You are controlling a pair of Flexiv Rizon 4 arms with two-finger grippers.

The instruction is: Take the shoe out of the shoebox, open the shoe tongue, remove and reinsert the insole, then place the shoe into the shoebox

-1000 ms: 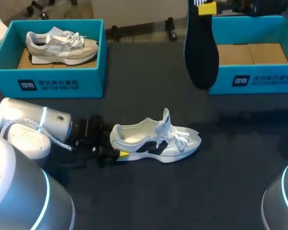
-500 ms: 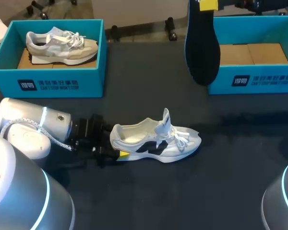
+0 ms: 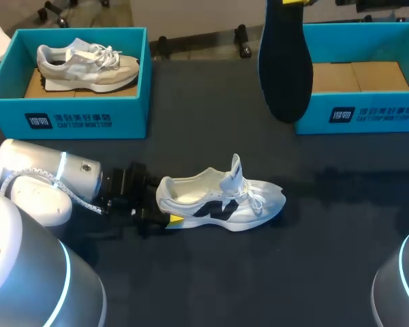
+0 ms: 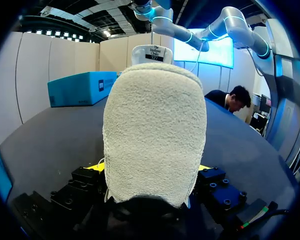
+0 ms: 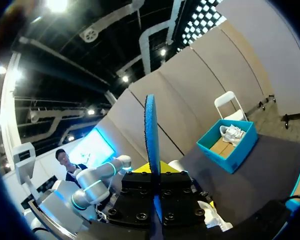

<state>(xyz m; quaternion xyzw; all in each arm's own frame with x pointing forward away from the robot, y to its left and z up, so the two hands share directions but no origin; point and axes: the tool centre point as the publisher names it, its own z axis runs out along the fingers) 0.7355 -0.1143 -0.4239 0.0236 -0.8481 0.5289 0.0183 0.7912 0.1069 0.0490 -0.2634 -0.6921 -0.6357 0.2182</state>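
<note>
Our left gripper lies low on the dark table, and its jaws are clamped on the heel of the white shoe. In the left wrist view the fuzzy heel collar fills the space between the two fingers, and a yellow tip shows at each side of it. The shoe stands upright on its sole in the middle of the table, with its toe pointing toward our right side. Its tongue is raised and its laces lie loose over the front. Our right gripper is high up at the far edge of the table, its jaws closed on one end of the dark insole. The insole hangs straight down from it, in front of the near left corner of the right shoebox. That box is blue and only its cardboard floor shows inside. In the right wrist view the insole stands edge-on between the fingers. The left shoebox, well apart at the far left of the table, holds a grey shoe lying on its sole.
</note>
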